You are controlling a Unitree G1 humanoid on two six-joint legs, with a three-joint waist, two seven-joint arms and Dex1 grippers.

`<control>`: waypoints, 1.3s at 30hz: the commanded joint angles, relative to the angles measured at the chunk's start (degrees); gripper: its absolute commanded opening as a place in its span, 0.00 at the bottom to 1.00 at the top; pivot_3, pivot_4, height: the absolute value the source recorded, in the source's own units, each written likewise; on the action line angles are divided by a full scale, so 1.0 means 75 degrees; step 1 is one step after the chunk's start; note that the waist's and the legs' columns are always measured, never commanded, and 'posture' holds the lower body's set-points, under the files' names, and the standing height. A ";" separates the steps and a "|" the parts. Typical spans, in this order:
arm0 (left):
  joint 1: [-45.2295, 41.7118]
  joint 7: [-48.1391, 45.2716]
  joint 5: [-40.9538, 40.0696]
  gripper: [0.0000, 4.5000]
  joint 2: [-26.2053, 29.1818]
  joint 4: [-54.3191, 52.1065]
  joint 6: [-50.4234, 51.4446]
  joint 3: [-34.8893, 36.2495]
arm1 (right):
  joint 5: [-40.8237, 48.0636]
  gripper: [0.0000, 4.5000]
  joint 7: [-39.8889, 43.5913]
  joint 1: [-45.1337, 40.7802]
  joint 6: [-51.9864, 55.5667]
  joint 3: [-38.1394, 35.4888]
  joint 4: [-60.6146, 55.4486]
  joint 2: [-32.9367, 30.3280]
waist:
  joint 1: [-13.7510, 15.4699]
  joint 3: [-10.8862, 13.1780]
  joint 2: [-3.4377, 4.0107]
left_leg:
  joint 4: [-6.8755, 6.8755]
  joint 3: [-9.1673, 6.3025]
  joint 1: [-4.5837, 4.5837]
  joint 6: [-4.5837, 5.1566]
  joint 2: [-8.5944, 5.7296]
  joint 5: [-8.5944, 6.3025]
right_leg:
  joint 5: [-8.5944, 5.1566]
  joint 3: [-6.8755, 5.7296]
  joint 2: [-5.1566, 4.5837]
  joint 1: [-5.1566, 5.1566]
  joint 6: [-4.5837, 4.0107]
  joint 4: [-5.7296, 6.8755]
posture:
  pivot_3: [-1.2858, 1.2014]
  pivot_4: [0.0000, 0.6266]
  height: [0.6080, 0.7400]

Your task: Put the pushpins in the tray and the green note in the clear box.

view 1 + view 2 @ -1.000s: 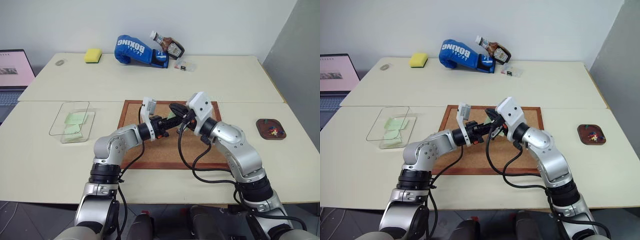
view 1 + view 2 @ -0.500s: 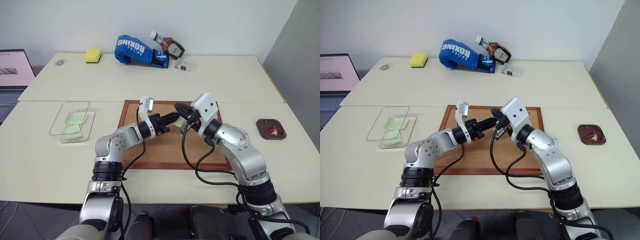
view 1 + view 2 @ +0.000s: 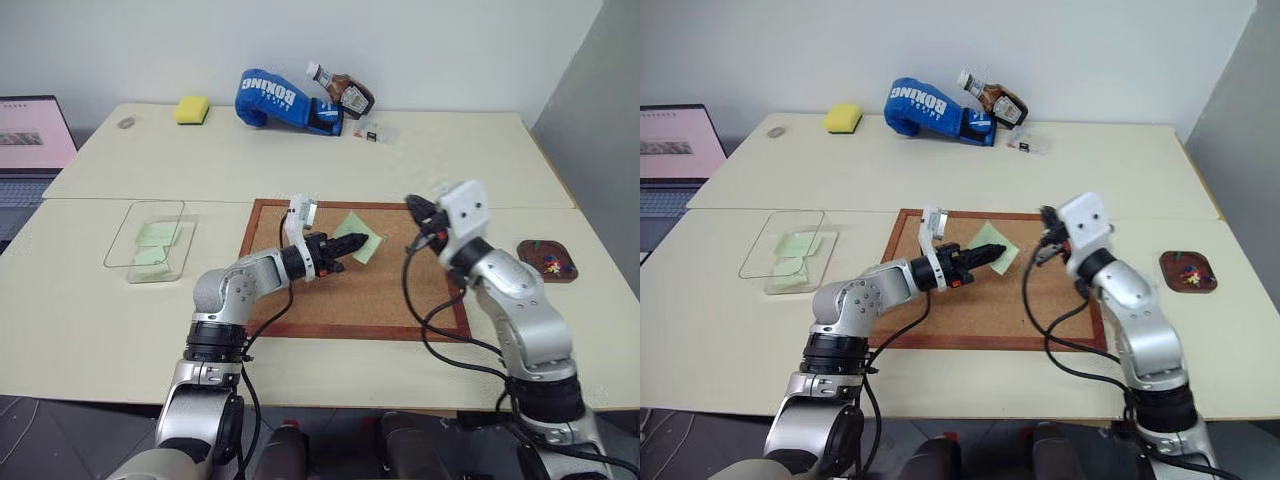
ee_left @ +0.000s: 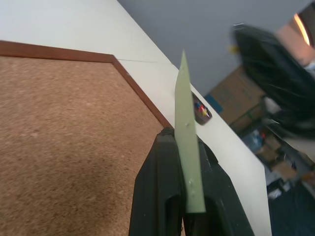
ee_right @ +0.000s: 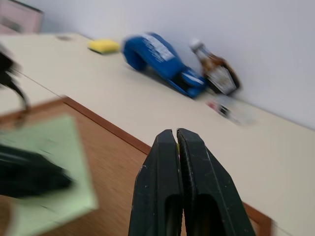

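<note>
My left gripper (image 3: 338, 247) is clenched on the green note (image 3: 358, 243), holding it up over the corkboard (image 3: 370, 290). The clear box (image 3: 150, 239) lies well off to the left on the table (image 3: 440, 160), nearer this arm. My right gripper (image 3: 415, 210) is clenched on a yellow pushpin; the tray (image 3: 548, 259) sits right of it.

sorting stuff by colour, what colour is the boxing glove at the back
Blue with white lettering; clearest in the right eye view.

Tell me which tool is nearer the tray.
Right. The right tool hangs shut over the corkboard's right edge, a short way from the tray. The left tool, shut on the green note, is over the board's middle, farther off.
</note>
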 commanded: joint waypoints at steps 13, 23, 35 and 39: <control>-0.0370 -0.1090 0.3579 0.01 -0.0031 -0.0867 -0.4303 -0.3548 | 0.0978 0.00 -0.0928 0.0654 0.1843 -0.3932 0.0823 -0.0669 | 0.0076 0.0000 0.0001 | 0.0009 0.0023 0.0008 0.0003 0.0000 0.0000 | -0.0011 0.0021 0.0003 0.0007 0.0044 -0.0001 | 0.52 0.24 1.00; -0.0361 -0.0327 0.5018 0.01 -0.0766 -0.0173 -0.5171 -0.4125 | 0.1713 0.00 -0.0652 -0.0284 0.1769 -0.4427 0.2858 -0.1318 | 0.0059 -0.0004 0.0008 | 0.0008 0.0027 0.0007 0.0007 -0.0004 0.0000 | -0.0005 0.0028 0.0003 0.0008 0.0053 -0.0004 | 0.52 0.24 1.00; -0.0085 -0.0439 0.5250 0.00 -0.0882 -0.0525 -0.5033 -0.4199 | 0.1797 0.13 -0.0600 -0.0872 0.0984 -0.4263 0.4499 -0.1604 | 0.0051 -0.0006 0.0012 | 0.0011 0.0028 0.0008 0.0008 -0.0007 0.0000 | -0.0003 0.0031 0.0002 0.0009 0.0057 -0.0002 | 0.52 0.24 1.00; -0.0077 -0.0338 0.4984 0.00 -0.1128 -0.0565 -0.4775 -0.3899 | 0.1807 0.35 -0.0587 -0.0958 0.0828 -0.4198 0.4714 -0.1669 | 0.0051 -0.0006 0.0013 | 0.0010 0.0028 0.0007 0.0008 -0.0007 0.0000 | -0.0003 0.0031 0.0002 0.0009 0.0057 -0.0003 | 0.52 0.24 1.00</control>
